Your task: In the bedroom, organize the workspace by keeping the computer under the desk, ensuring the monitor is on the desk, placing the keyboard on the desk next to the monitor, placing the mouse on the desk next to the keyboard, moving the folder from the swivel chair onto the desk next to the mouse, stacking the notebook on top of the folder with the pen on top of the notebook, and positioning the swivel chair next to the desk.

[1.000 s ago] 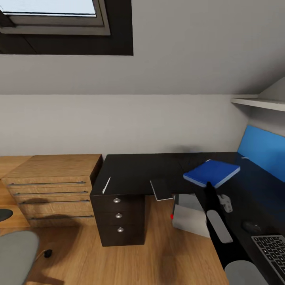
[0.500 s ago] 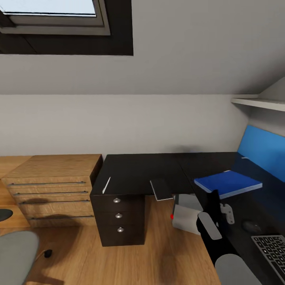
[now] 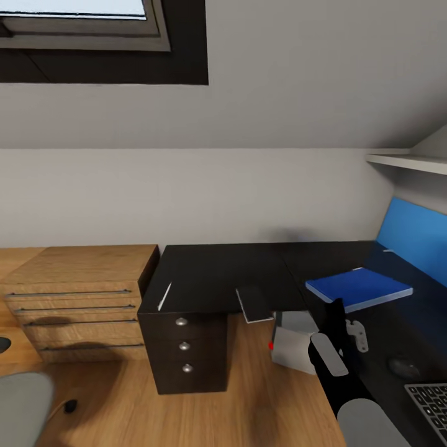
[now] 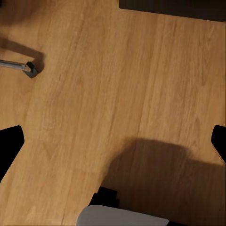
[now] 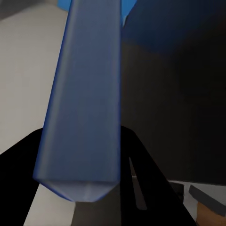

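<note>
One bright blue folder point(image 3: 359, 288) sits flat and rectangular at the right of the head view, over the matte black desk point(image 3: 217, 273), with the right gripper point(image 3: 336, 305) at its near edge. Left of it a small grey notebook point(image 3: 254, 304) overhangs the desk's front edge, and a thin pale pen point(image 3: 164, 297) lies near the left corner; bare black top lies between them. Below the edge stands the pale computer point(image 3: 293, 347); the keyboard point(image 3: 431, 403) and mouse point(image 3: 403, 366) show at lower right. In the left wrist view, wood plank floor point(image 4: 117, 94) spreads wide between the left gripper's parted fingertips point(image 4: 9, 146). In the right wrist view, the folder point(image 5: 84, 103) runs smooth and edge-on between the black fingers point(image 5: 155, 183), clamped.
</note>
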You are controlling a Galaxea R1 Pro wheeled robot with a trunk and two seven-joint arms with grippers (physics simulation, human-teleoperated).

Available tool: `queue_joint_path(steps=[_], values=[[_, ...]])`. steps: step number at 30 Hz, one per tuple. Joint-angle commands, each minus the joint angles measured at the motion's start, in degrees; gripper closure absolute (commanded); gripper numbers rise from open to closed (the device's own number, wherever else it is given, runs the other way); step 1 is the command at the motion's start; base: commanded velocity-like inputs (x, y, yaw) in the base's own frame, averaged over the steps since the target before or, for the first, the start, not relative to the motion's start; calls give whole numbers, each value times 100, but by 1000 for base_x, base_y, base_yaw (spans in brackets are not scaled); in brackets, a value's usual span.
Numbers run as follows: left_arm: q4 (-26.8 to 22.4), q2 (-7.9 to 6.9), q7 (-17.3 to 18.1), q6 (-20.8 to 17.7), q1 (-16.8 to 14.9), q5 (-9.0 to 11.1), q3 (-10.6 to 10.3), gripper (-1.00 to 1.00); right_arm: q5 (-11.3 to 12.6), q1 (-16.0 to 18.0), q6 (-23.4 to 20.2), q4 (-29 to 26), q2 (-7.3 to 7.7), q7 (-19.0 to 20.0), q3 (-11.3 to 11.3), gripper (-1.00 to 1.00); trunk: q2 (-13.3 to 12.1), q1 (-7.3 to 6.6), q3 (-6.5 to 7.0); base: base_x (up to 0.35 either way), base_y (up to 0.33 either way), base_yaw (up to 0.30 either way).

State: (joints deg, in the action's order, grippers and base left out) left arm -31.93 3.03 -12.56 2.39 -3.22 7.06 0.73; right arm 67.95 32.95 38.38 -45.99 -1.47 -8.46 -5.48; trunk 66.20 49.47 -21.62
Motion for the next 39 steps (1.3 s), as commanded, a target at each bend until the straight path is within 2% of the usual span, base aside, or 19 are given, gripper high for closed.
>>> queue_joint_path(steps=[1, 6, 17, 29, 33, 39], values=[[2, 2, -1, 25, -3, 60, 6, -100, -9, 3, 5, -7, -3, -24, -6, 100, 3, 3, -6, 315, 0, 0], [1, -3, 5, 20, -3, 66, 6, -100, -9, 1, 4, 4, -1, -16, -6, 100, 3, 3, -6, 253, 0, -66], [-41, -4, 6, 25, -3, 75, 14, -100, -9, 1, 3, 20, 14, -24, -6, 100, 3, 3, -6, 6, 0, -47], [-73, -4, -12, 28, -3, 85, 23, -100, -10, 1, 3, 20, 22, -24, -14, 100, 3, 3, -6, 0, 0, -231], [-281, -1, -17, 19, -3, 103, 52, -100, -10, 1, 3, 20, 20, -24, -14, 100, 3, 3, -6, 0, 0, -152], [-405, -3, -19, 16, -3, 110, 61, -100, -2, 1, -10, 20, 5, -31, -7, 100, 244, 135, -114, 0, 0, -25]])
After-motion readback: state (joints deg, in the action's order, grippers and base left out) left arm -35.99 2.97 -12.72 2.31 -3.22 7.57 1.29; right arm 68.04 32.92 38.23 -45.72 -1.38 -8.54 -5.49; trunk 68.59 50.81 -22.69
